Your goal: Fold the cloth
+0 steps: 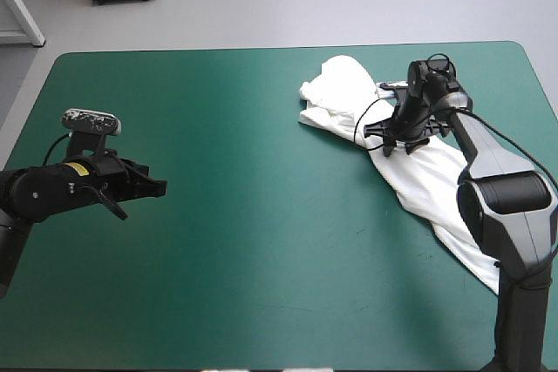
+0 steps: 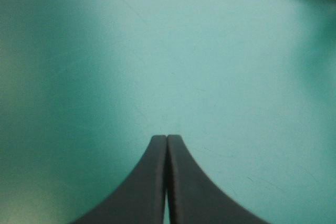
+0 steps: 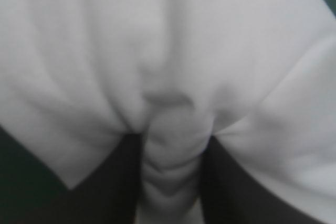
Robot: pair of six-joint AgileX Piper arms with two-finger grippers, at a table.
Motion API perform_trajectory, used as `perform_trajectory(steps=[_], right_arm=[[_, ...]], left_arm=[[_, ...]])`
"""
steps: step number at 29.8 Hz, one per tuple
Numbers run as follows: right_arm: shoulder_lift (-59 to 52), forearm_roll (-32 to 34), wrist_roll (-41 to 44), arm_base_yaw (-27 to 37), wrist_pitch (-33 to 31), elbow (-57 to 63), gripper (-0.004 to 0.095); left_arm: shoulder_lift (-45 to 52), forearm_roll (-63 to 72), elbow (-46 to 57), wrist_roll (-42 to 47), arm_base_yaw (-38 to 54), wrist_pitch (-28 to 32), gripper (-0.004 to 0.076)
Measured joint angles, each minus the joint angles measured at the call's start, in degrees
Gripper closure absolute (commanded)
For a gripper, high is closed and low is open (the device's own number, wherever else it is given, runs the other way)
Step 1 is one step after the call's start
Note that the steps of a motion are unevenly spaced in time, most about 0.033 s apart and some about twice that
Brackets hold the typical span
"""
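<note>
— Where the right gripper (image 1: 398, 145) sits, what can you make out?
— Its black fingers (image 3: 113, 182) pinch a raised ridge of the white T-shirt (image 1: 344, 93). Their tips are buried in the folds.
— And where does the T-shirt lie?
— It is crumpled in a long strip on the teal-green cover (image 1: 261, 241), slanting from near the tabletop's far edge toward its right edge. The right arm (image 1: 506, 198) hides part of that end. I cannot tell collar from sleeves.
— The left gripper (image 2: 167, 138)?
— Its fingers are pressed together in a point, holding nothing, over bare cover near the tabletop's left edge, well apart from the T-shirt. Its wrist view catches only a white sliver.
</note>
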State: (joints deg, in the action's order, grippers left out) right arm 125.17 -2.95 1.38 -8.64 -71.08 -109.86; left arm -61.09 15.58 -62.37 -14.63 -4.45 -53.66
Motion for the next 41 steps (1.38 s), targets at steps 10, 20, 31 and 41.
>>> perform_trajectory(steps=[10, 20, 31, 41], right_arm=[[-0.60, -1.29, -0.77, -1.21, 0.35, 0.08, 0.0914], [-3.41, -9.84, -2.60, -11.01, 0.80, 0.78, 0.0915], [-3.41, -11.62, -2.71, -30.89, 1.05, 0.83, 0.0917], [-3.41, -13.76, -1.84, -46.45, 1.22, 2.87, 0.0919]], left_arm=[[-0.04, 0.07, -0.05, 0.00, 0.00, 0.00, 0.0746], [-0.04, 0.07, -0.05, 0.00, 0.00, 0.06, 0.0746], [-0.04, 0.19, -0.05, 0.00, 0.00, 0.06, 0.0746], [-0.04, 0.19, -0.05, -0.29, 0.00, 0.12, 0.0746]])
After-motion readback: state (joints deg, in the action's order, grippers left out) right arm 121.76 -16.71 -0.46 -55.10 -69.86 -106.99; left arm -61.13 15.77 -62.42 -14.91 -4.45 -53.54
